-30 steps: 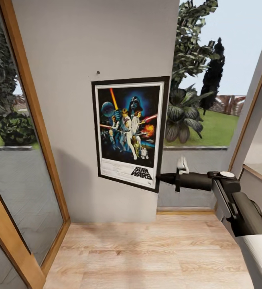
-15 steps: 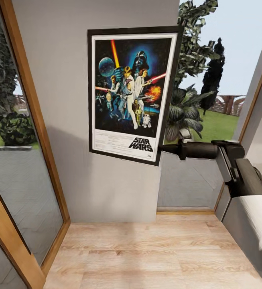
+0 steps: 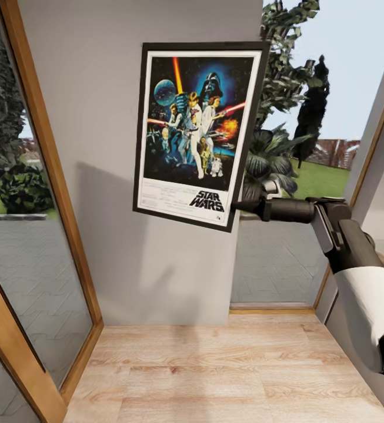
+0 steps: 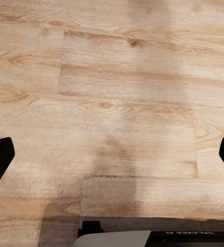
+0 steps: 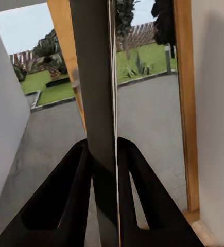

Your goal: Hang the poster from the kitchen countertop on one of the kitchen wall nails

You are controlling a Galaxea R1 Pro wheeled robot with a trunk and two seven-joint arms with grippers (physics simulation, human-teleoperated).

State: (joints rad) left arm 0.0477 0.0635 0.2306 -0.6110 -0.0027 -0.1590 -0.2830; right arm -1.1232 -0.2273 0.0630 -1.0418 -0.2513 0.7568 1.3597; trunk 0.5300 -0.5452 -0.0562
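At the bottom of the head view lies the wood floor (image 3: 215,376). At middle right, the right gripper (image 3: 237,206) pinches the poster (image 3: 197,132) at its lower right corner, its fingers (image 5: 65,206) closed on the edge. The poster hangs upright at upper centre, before the grey wall (image 3: 97,117). The left gripper (image 4: 112,154) is spread wide over bare floor, holding nothing.

Bright, even daylight comes through the windows (image 3: 309,147). The poster (image 3: 197,135) throws a soft grey shadow on the wall (image 3: 97,117) to its left and below. The floor (image 4: 112,103) shows a faint, blurred shadow, perhaps the arm's. Renders are slightly soft, with no glare.
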